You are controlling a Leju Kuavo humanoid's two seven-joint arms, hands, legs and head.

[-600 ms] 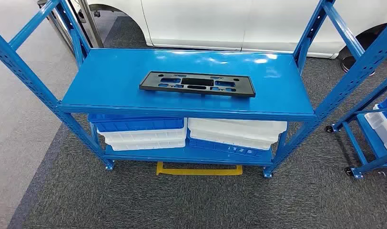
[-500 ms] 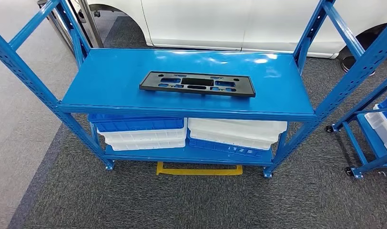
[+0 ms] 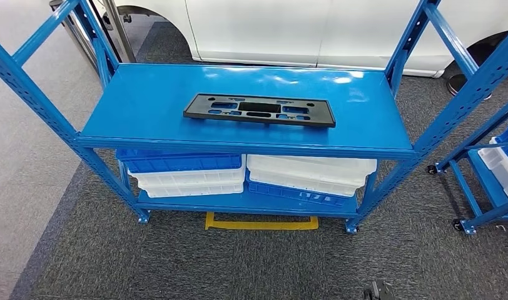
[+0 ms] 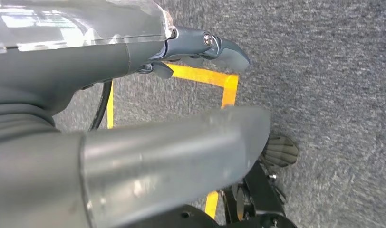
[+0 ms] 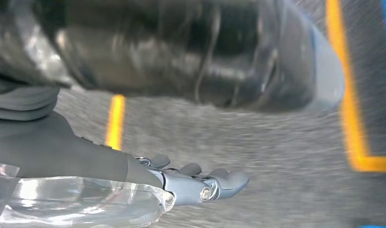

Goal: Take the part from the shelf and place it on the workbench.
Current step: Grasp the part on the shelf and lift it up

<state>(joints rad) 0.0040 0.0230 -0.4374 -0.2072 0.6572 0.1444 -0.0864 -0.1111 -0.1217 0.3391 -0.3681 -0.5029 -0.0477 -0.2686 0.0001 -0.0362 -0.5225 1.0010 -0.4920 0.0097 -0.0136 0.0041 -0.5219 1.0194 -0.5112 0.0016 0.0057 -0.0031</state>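
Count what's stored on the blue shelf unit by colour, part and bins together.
Black: 1, the flat black part on the top shelf.
Blue: 2, a bin at lower left and one at lower right.
White: 4, two lower-left bins, two lower-right.
Total: 7.

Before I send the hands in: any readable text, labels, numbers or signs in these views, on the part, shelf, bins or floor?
No readable text in any view.
Flat black plastic part with cut-outs: no label legible.
Blue metal shelf: plain, unmarked.
Blue and white stacked plastic bins: no print visible.
Yellow floor tape outline: a marking, no characters.
White vehicle body: no badge or plate visible.
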